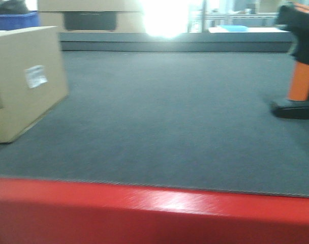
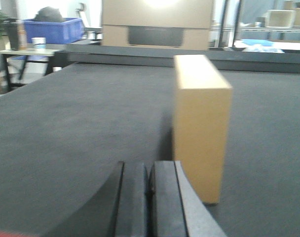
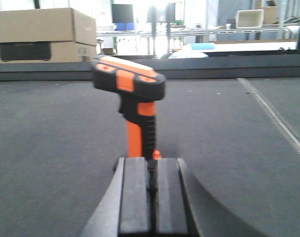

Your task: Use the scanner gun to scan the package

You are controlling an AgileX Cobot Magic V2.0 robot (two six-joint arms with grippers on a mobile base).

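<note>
Left gripper (image 2: 149,197) and right gripper (image 3: 151,197) both hover low over the table (image 1: 164,122), each pressed together on nothing. The package (image 2: 202,128) stands just ahead and to the right of the left one. The scanner (image 3: 134,94) stands upright on its foot just ahead of the right. It looks like the reaching step to me: the right must spread, then close around the scanner.

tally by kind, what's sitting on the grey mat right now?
package: 1
scanner gun: 1
total: 2
</note>
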